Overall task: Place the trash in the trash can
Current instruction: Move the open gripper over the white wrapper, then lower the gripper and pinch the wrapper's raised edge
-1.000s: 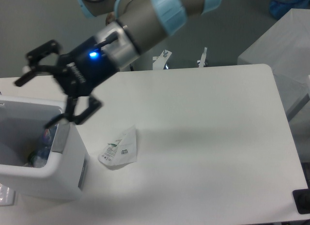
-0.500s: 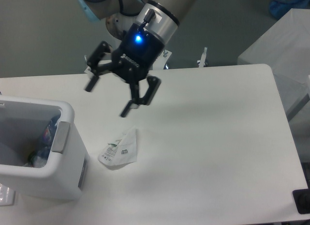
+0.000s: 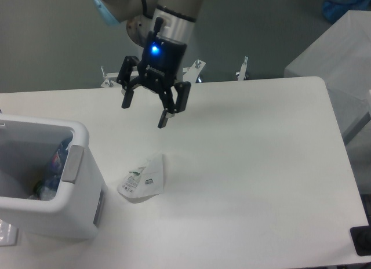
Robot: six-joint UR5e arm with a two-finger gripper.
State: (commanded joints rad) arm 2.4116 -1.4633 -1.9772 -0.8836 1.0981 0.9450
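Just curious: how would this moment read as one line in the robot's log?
hand: open, empty, above table | wrapper: on table beside bin | bottle: in bin | next: probably grab wrapper

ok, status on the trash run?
Gripper open, empty, above table. White crinkled wrapper on table beside white plastic bin. Clear bottle in bin. Path clear.

The arm (image 3: pixel 174 5) comes in from the top of the view, left of centre, and slopes down toward the far edge of the table (image 3: pixel 261 164). Its silver wrist section ends in a black body with a blue light glowing on it. The hand (image 3: pixel 145 111) hangs above the far left part of the table, its two dark fingers (image 3: pixel 167 111) spread wide apart and pointing downward, gripping nothing.
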